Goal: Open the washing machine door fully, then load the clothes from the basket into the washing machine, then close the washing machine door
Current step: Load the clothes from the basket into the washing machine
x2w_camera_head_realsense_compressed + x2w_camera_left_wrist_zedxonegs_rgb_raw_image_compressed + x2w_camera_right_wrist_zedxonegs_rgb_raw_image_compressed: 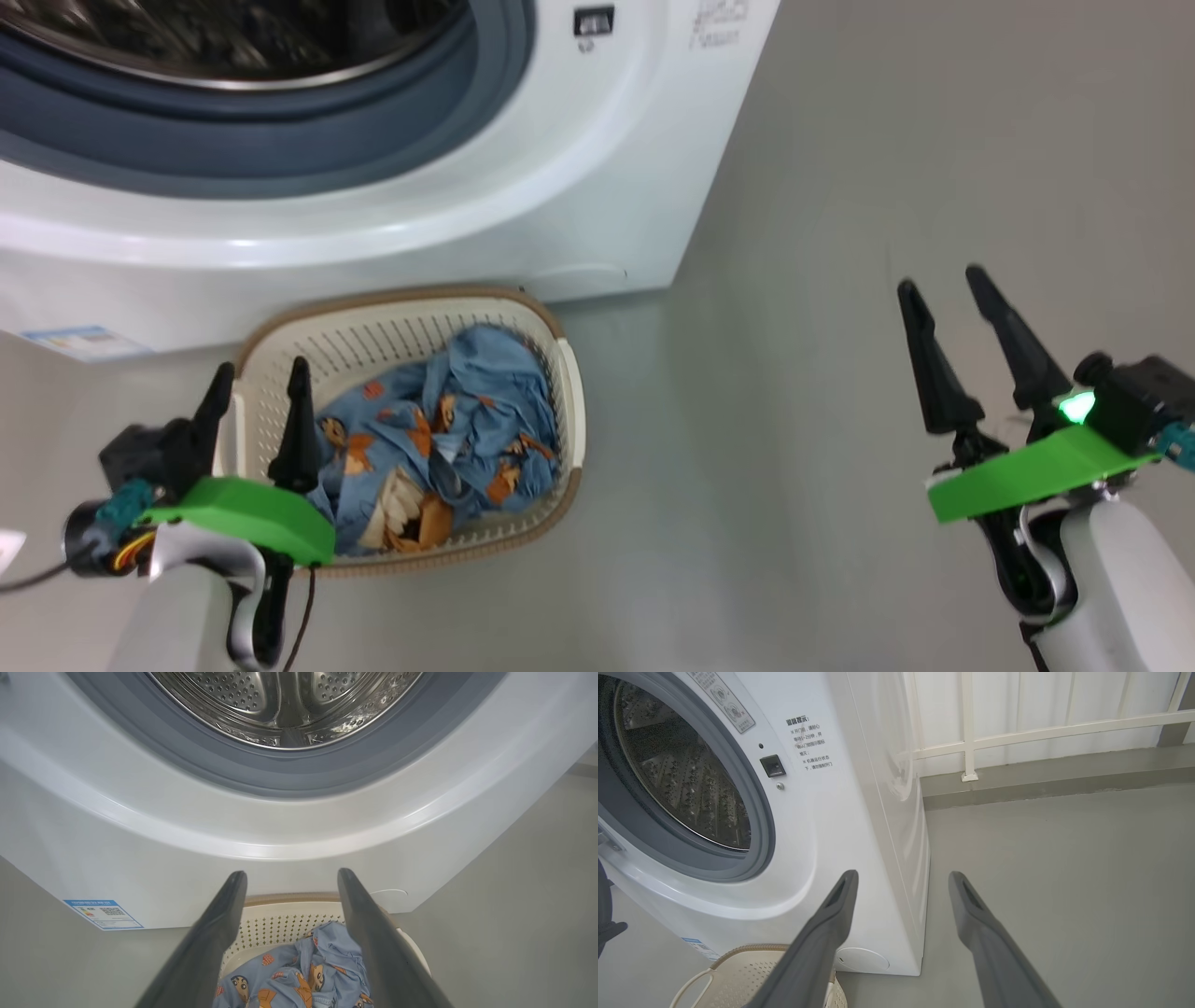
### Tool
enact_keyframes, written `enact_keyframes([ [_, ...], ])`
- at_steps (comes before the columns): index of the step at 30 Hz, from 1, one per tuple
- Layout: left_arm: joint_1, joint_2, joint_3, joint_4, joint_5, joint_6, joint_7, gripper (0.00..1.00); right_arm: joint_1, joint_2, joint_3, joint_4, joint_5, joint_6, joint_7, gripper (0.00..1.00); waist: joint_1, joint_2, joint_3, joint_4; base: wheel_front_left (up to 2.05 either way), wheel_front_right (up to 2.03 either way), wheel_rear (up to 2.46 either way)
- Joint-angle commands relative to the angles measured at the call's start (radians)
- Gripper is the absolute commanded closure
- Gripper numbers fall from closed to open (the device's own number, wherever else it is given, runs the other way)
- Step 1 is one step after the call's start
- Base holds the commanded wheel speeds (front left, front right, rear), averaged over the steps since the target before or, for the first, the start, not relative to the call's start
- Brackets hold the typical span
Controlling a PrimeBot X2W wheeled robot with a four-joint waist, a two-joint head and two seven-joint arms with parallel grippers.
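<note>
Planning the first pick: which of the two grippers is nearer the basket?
The left gripper, open, hanging at the left rim of the basket, beside the clothes. The right gripper is well apart, over the floor to the basket's right.

in the head view the washing machine (560, 187) runs off the top edge, so the drum (233, 37) is just a lower sliver, and the printed text (719, 23) on its front is cut off and too blurry to read. The blue label (79, 342) is a smear too. The left gripper (261, 366) and its green mount (247, 518) cover the near-left corner of the basket (401, 322) and a bit of the clothes (448, 420). Left wrist view, the fingers (210, 942) hide parts of the basket and the bottom edge chops off the clothes. Right wrist view, the basket is cut by the bottom edge, and there's a dark shape (605, 933) at the left edge, can't tell what it is
</note>
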Motion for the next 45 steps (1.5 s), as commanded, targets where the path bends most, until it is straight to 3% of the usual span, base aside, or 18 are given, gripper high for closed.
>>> enact_keyframes([
  [1,-0.030,0.028,0.024,0.006,-0.010,-0.006,-0.001,0.00,-0.011,-0.001,0.015,-0.028,-0.012,0.002,-0.012,0.00,0.0000,0.0000,0.061,-0.021,0.00,0.00,0.00],
  [11,-0.220,0.032,-0.053,0.331,-0.043,-0.040,0.031,0.00,-0.074,0.030,0.027,-0.040,-0.018,0.002,-0.012,0.00,0.0000,0.0000,0.210,-0.064,0.00,0.00,0.00],
  [25,-0.451,0.094,-0.135,0.674,-0.061,-0.044,0.078,0.00,-0.152,0.084,0.056,-0.061,-0.023,0.002,-0.012,0.00,0.0000,0.0000,0.394,-0.143,0.00,0.00,0.00],
  [34,-0.541,0.118,-0.155,0.780,-0.051,-0.029,0.140,0.00,-0.172,0.098,0.062,-0.067,-0.020,0.002,-0.012,0.00,0.0000,0.0000,0.454,-0.178,0.00,0.00,0.00],
  [45,-0.589,0.138,-0.187,0.815,-0.039,-0.004,0.257,0.00,-0.189,0.121,0.079,-0.071,-0.013,0.002,-0.012,0.00,0.0000,0.0000,0.507,-0.214,0.00,0.00,0.00],
])
